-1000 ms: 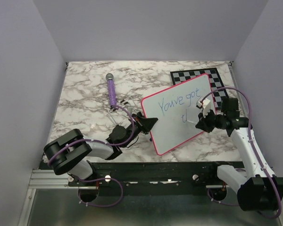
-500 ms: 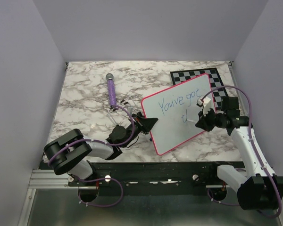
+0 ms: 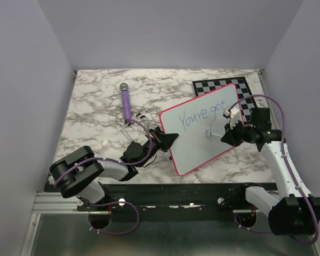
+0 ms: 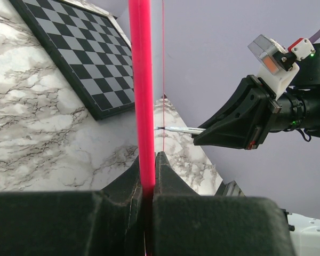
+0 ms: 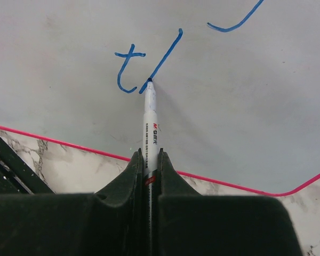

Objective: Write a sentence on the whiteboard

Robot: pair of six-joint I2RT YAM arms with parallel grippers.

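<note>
- Right wrist: right fingers [image 5: 129, 181] clamped on a marker [image 5: 150, 114], its tip touching the whiteboard [image 5: 53, 32] within the sentence [image 5: 165, 56].
- Left wrist: left fingers [image 4: 168, 178] grip the whiteboard's pink rim.

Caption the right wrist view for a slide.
Right claw holds a marker against the whiteboard beside a blue t.

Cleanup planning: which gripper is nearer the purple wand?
Left. The left gripper, clamped on the whiteboard rim, sits right of the purple wand; the right gripper, holding the marker, is farther right.
</note>
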